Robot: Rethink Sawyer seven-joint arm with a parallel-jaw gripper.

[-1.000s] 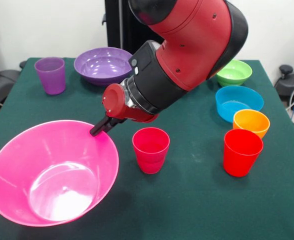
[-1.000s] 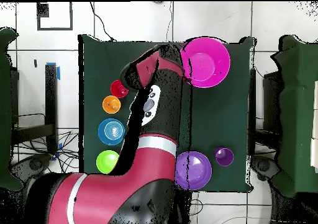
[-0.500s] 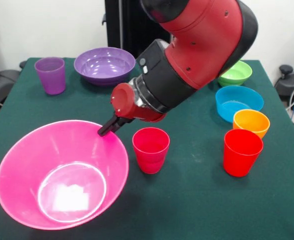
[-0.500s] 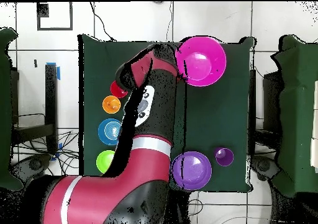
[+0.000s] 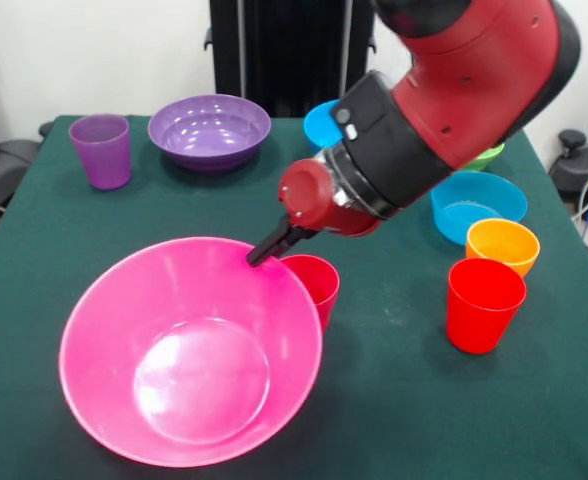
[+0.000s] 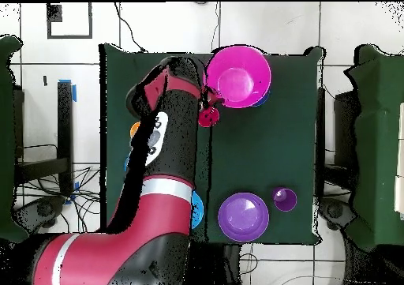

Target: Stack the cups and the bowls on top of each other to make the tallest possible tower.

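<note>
A green-covered table (image 5: 394, 400) is seen from across it, with the robot at the far side. At the far left stands a translucent purple cup (image 5: 101, 149), and just right of it a large purple bowl (image 5: 210, 129). Near the front, left of centre, hangs the huge pink bowl (image 5: 189, 345), tilted slightly with its rim raised on the right. The gripper (image 5: 267, 247) pinches that raised far-right rim, its dark fingers closed on the plastic. The magenta-pink cup (image 5: 317, 283) stands directly behind the bowl, touching or nearly touching it; the bowl hides its lower left part. The red and black arm (image 5: 434, 110) fills the upper right and covers much of what lies behind it: only a sliver of a cyan bowl (image 5: 321, 122) and an edge of the green bowl (image 5: 490, 155) show. Farther right sit a blue bowl (image 5: 477, 204), the small orange cup (image 5: 502, 245) and, nearest, the red cup (image 5: 485, 304).

Compared with half a second ago, the pink bowl has been carried right, in front of the magenta-pink cup, and the arm has swung right with it.
</note>
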